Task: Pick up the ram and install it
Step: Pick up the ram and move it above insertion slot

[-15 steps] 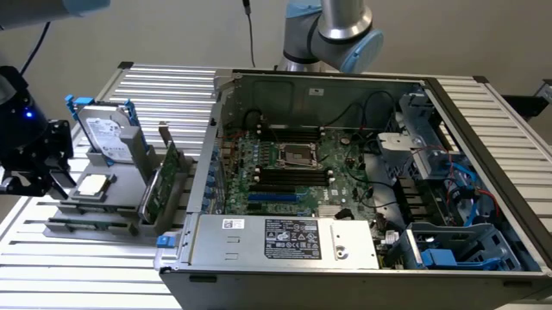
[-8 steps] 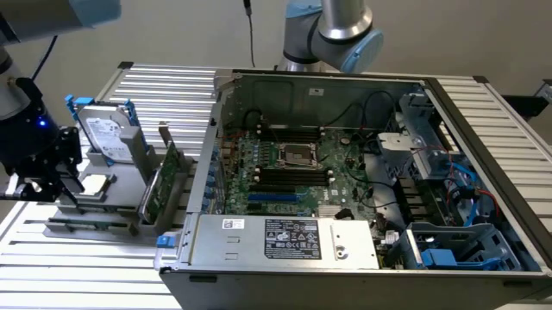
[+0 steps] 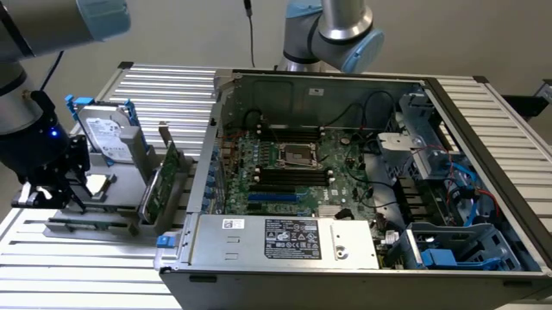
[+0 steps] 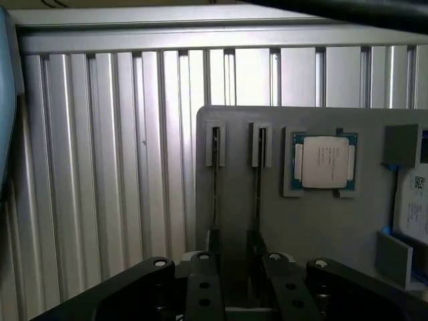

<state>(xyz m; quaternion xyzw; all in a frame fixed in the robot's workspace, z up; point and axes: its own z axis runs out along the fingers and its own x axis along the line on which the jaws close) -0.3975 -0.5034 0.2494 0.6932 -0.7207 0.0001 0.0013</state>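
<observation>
Fingers (image 4: pixel 204 294) of the gripper (image 4: pixel 235 267) stand apart, with nothing between them, over one end of the grey tray (image 4: pixel 321 227). In the tray's slots the ram (image 4: pixel 215 194) shows as two thin sticks on edge, beside the silver chip (image 4: pixel 324 164). Risk, as judged: an off-centre descent would land a finger on a stick's edge or catch both sticks, tilting them.
</observation>
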